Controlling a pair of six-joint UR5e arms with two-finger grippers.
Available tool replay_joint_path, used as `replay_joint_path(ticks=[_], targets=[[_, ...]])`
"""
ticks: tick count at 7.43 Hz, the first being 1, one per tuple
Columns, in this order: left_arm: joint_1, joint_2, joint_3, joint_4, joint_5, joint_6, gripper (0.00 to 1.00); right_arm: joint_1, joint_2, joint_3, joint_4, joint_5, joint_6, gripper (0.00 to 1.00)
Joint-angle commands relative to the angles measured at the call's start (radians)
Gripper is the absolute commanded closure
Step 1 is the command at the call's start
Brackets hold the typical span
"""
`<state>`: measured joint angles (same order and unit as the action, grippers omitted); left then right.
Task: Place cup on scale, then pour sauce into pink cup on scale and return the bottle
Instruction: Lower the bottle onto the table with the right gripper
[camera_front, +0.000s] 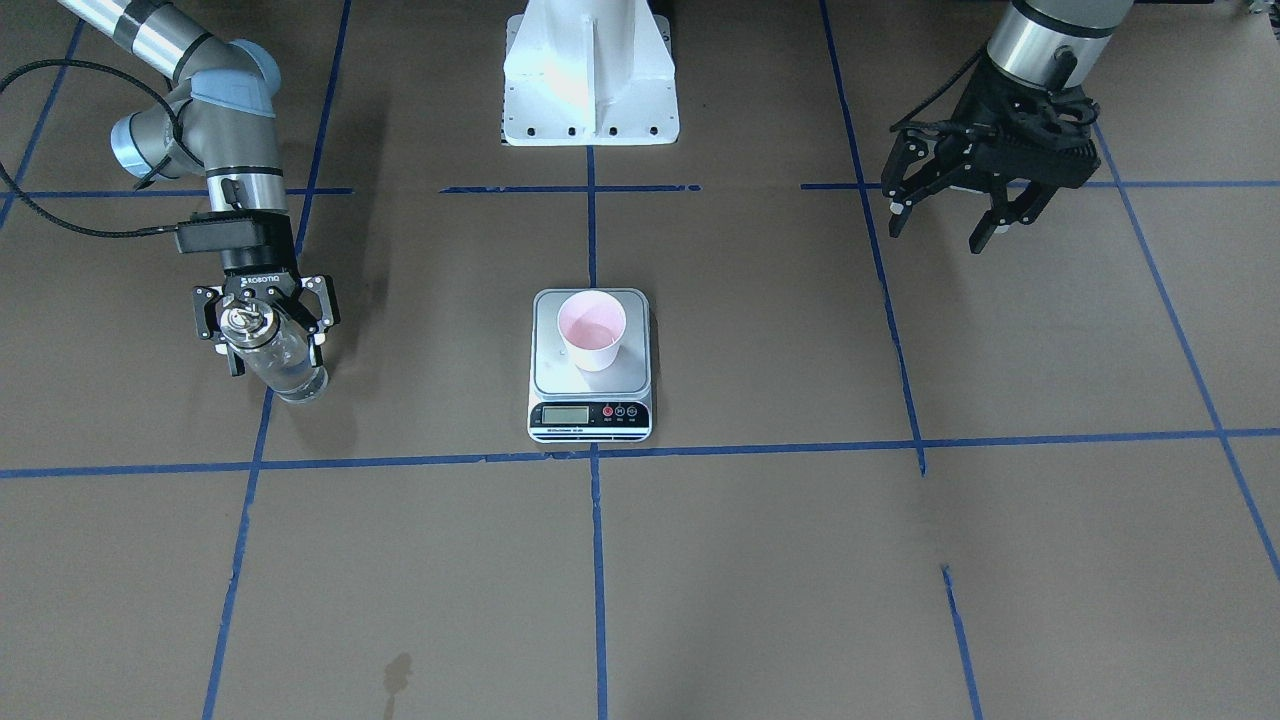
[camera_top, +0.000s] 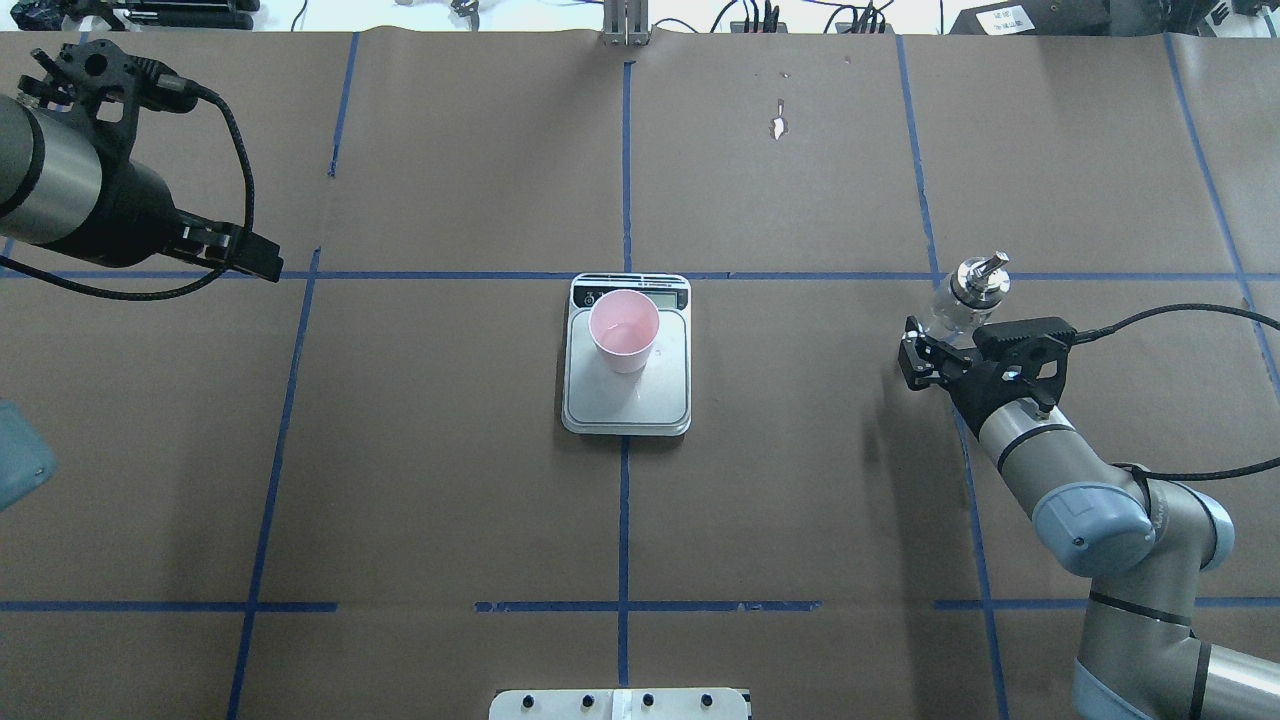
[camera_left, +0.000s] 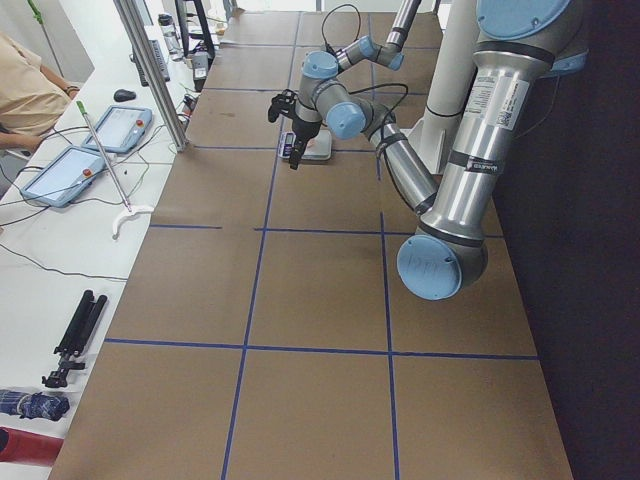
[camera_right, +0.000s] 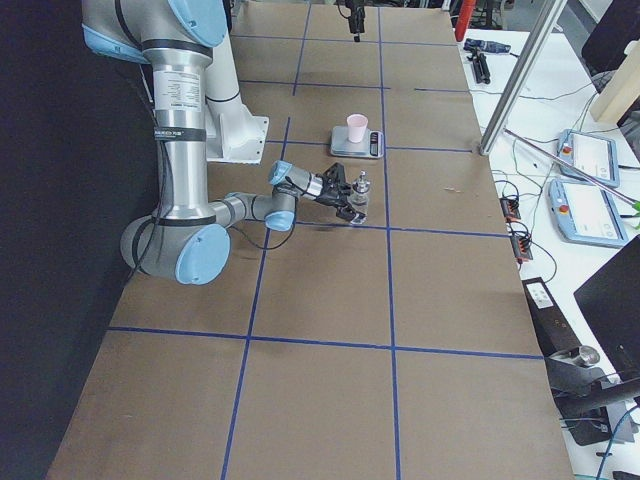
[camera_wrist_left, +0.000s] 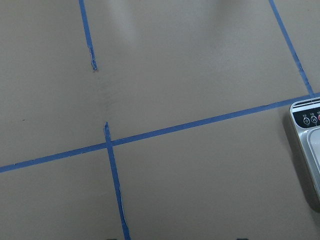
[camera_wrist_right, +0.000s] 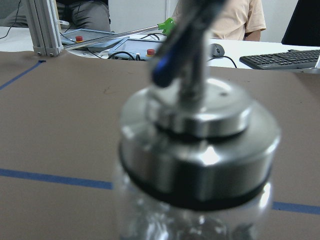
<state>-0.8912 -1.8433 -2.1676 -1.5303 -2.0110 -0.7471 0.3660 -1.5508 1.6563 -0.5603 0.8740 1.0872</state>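
The pink cup stands upright on the silver scale at the table's middle, with a little clear liquid inside; both also show in the overhead view, the cup on the scale. My right gripper is opening around the clear glass bottle, which is upright far to the scale's side, close above or on the table. Its silver spout cap fills the right wrist view. My left gripper is open, empty and raised on the other side. The scale's corner shows in the left wrist view.
The robot's white base stands behind the scale. Blue tape lines divide the brown table cover. A small stain marks the near side. Operators' tablets lie on a desk beyond the table's near edge.
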Motion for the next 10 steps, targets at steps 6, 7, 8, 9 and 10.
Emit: replay_joint_path(ticks=[6, 7, 8, 9, 10], targets=[[0.002, -0.002, 0.002, 0.001, 0.0, 0.0, 0.16, -0.057, -0.107, 0.109, 0.0, -0.009, 0.003, 0.0], [0.002, -0.001, 0.002, 0.001, 0.0, -0.001, 0.16, -0.073, -0.113, 0.112, 0.0, -0.01, 0.011, 0.0], [0.0, 0.001, -0.001, 0.001, 0.0, -0.001, 0.16, -0.081, -0.117, 0.134, 0.0, -0.006, 0.013, 0.0], [0.0, 0.003, -0.003, 0.001, 0.0, -0.001, 0.16, -0.097, -0.165, 0.154, 0.0, -0.001, 0.013, 0.0], [0.0, 0.006, -0.003, 0.001, 0.0, -0.001, 0.16, -0.108, -0.192, 0.167, 0.0, 0.003, 0.011, 0.0]])
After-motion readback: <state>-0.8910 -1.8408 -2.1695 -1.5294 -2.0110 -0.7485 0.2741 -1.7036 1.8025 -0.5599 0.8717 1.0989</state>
